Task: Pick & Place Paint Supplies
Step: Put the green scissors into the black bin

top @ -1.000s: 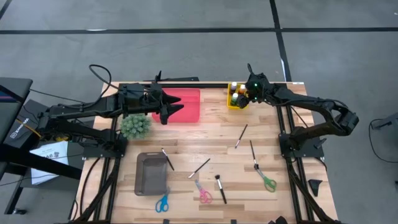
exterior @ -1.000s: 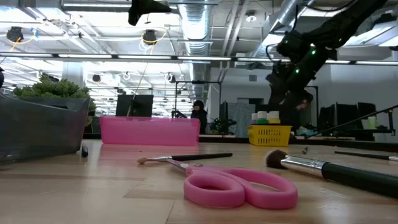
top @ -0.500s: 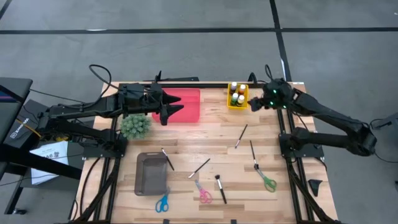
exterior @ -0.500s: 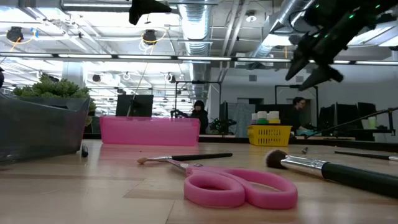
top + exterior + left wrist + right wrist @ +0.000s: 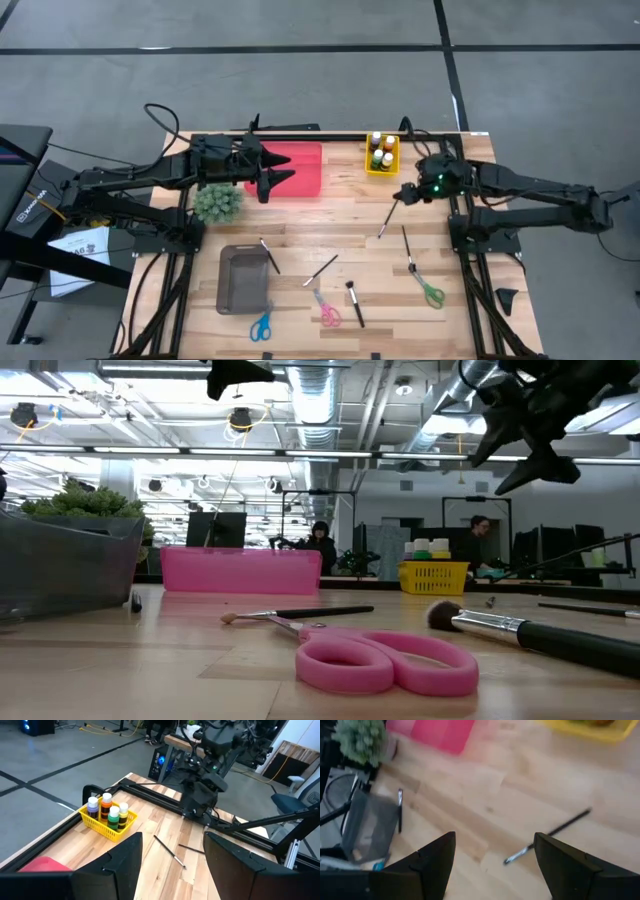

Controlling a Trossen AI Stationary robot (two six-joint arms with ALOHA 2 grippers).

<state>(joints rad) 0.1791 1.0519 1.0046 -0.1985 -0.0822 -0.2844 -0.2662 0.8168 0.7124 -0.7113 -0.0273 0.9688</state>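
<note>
Several paint bottles stand upright in a yellow basket (image 5: 381, 153) (image 5: 107, 820) at the table's far edge. Thin dark-handled brushes lie flat on the wood: one (image 5: 388, 218) (image 5: 550, 835) just on the near side of my right gripper (image 5: 405, 192) (image 5: 495, 870), another (image 5: 405, 245) nearer still, and more around the middle (image 5: 321, 270) (image 5: 269, 255). The right gripper hangs open above the table and touches nothing. My left gripper (image 5: 270, 178) (image 5: 175, 865) waits open above the pink tray (image 5: 300, 170).
A grey tray (image 5: 243, 280) sits near the left front, with a fuzzy green tuft (image 5: 218, 203) beyond it. A thick black-handled brush (image 5: 354, 303) and blue (image 5: 261, 325), pink (image 5: 326, 312) and green (image 5: 430, 292) scissors lie along the near edge. Bare wood shows mid-table.
My right gripper has left the spot over the yellow basket, risen, and swung toward the table's near edge; it now hangs over the wood beside the thin brush. The bottles stay in the basket.
</note>
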